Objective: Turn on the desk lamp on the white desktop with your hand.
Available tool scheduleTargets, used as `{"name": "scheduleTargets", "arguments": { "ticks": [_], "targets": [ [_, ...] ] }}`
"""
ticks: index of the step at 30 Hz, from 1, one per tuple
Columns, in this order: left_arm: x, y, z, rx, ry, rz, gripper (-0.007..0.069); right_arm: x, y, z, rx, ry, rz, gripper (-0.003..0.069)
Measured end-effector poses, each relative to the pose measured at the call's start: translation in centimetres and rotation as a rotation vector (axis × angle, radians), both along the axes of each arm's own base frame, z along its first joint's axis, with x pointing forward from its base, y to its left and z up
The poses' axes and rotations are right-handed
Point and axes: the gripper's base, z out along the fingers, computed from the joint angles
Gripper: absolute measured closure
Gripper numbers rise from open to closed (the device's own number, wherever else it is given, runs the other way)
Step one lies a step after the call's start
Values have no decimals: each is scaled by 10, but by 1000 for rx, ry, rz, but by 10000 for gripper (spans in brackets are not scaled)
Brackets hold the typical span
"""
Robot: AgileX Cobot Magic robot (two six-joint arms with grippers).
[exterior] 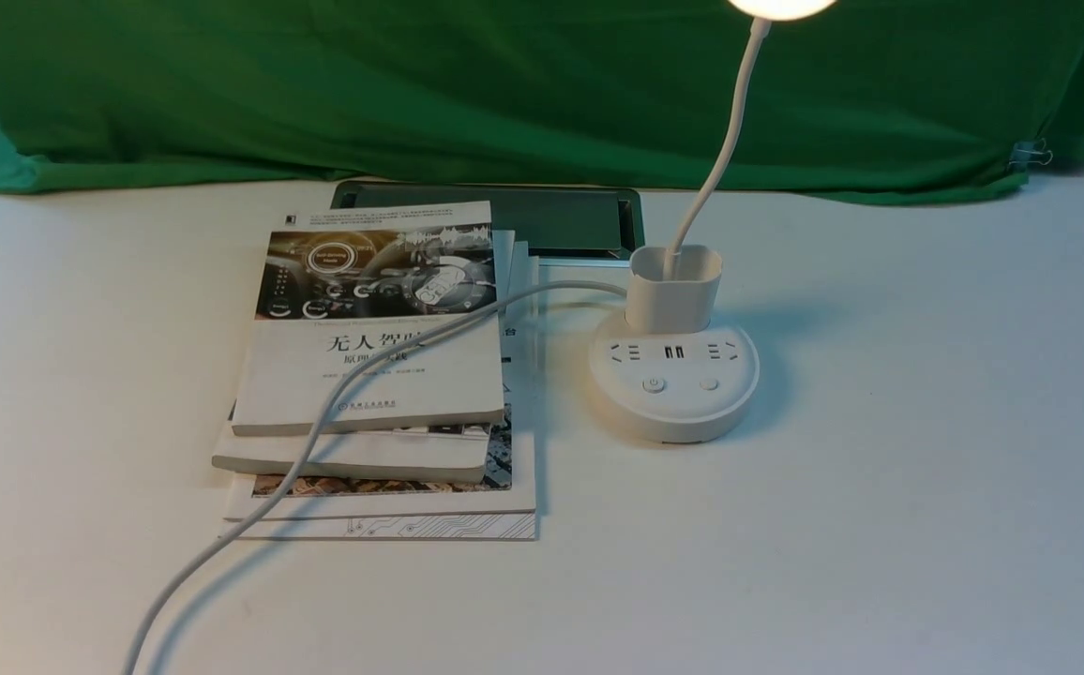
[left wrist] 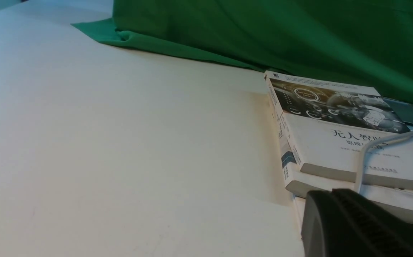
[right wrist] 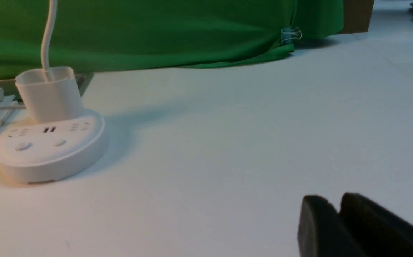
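The white desk lamp [exterior: 673, 380] stands on the white desktop [exterior: 926, 422], right of centre. Its round base carries sockets, USB ports and two buttons. A cup holder [exterior: 673, 286] and a thin neck [exterior: 720, 141] rise from it, and the round head [exterior: 779, 6] glows at the top edge. The lamp also shows in the right wrist view [right wrist: 49, 146]. My right gripper [right wrist: 335, 203] is partly open and empty, low over the desktop, well to the lamp's right. My left gripper [left wrist: 329, 194] is shut and empty beside the books. Neither arm shows in the front view.
A stack of books [exterior: 378, 375] lies left of the lamp, with the loose white cable [exterior: 317, 431] running across it toward the front left edge. A dark tablet [exterior: 542, 216] lies behind the books. A green cloth backdrop [exterior: 504, 84] closes off the back.
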Motion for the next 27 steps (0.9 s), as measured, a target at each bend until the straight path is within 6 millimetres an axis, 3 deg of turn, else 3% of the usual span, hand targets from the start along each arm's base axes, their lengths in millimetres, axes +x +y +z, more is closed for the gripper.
{"name": "scheduleTargets", "arguments": {
  "ticks": [27],
  "targets": [
    [0,0,0,0,0,0,603,0,0,0,1,3,0,449]
  ]
}}
